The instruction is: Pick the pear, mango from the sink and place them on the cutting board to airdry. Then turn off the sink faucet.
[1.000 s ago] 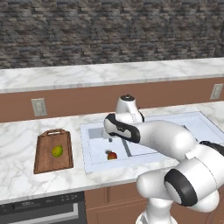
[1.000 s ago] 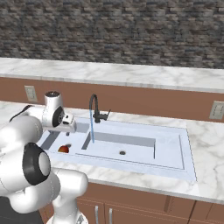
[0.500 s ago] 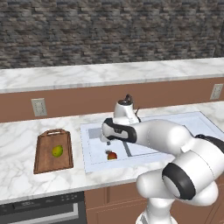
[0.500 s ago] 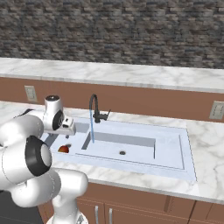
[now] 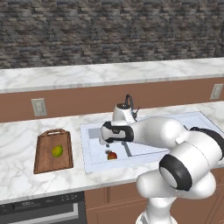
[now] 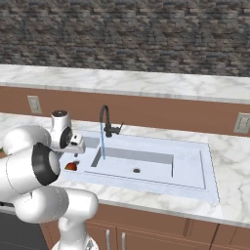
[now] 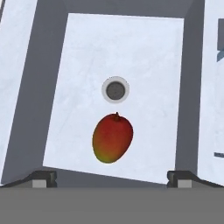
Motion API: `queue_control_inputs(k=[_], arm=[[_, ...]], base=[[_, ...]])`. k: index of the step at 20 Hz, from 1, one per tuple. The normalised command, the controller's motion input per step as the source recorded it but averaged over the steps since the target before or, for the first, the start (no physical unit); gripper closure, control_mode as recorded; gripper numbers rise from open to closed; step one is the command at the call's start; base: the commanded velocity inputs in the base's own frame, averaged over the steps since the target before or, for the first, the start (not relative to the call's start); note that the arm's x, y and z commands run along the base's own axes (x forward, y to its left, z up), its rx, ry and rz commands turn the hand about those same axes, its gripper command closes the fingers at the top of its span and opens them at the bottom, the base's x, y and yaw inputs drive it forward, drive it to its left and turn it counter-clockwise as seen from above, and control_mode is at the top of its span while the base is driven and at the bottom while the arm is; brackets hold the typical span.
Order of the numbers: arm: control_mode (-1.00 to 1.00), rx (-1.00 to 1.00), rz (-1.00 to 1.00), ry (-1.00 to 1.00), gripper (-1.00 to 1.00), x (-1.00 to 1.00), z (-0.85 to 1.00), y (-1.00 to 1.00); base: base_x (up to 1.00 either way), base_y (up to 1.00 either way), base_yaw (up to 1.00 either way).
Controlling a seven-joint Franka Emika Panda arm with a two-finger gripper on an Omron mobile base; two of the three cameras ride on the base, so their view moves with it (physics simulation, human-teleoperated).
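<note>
Mango [image 7: 112, 138] lies on the floor of the left basin of the sink [image 7: 148, 48], in the hand view just at 6 o'clock of the round drain hole [image 7: 116, 90], stem end toward it, and clear of every wall. The pear [image 5: 57, 151] already sits on the cutting board [image 5: 43, 159], out at 9 o'clock of the sink on the table [image 5: 17, 144].

I judge the mango light, firm, smooth and likely wet, since water runs from the sink faucet [image 6: 106, 122] into the other basin; an oval body like that may squirt out of a shallow pinch. Best to take it across the short axis at its widest part, fingers well down its sides.

The end effector [image 7: 112, 177] hovers above the fruit with its tips spread wide at 5 and 7 o'clock of the hand view, holding nothing. Only the tip ends show there. In the base views the arm covers part of the basin, and the mango [image 5: 112, 155] is a small red patch below the hand. The faucet's lever is too small to read.
</note>
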Motion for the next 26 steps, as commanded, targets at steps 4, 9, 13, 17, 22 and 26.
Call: queue_control_inputs(k=[4, 9, 13, 17, 22, 26], arm=[[-1.00, 0.00, 0.00, 0.00, -1.00, 0.09, -0.18, 0.00], [-1.00, 0.00, 0.00, 0.00, -1.00, 0.05, -0.16, 0.01], [-1.00, 0.00, 0.00, 0.00, -1.00, 0.00, -0.14, 0.00], [-1.00, 0.00, 0.00, 0.00, -1.00, 0.00, -0.13, 0.00], [-1.00, 0.00, 0.00, 0.00, -1.00, 0.00, -0.11, 0.00], [-1.00, 0.00, 0.00, 0.00, -1.00, 0.00, -0.09, 0.00]], base=[[0.00, 0.00, 0.00], [0.00, 0.00, 0.00], [0.00, 0.00, 0.00], [0.00, 0.00, 0.00], [0.00, 0.00, 0.00], [0.00, 0.00, 0.00]])
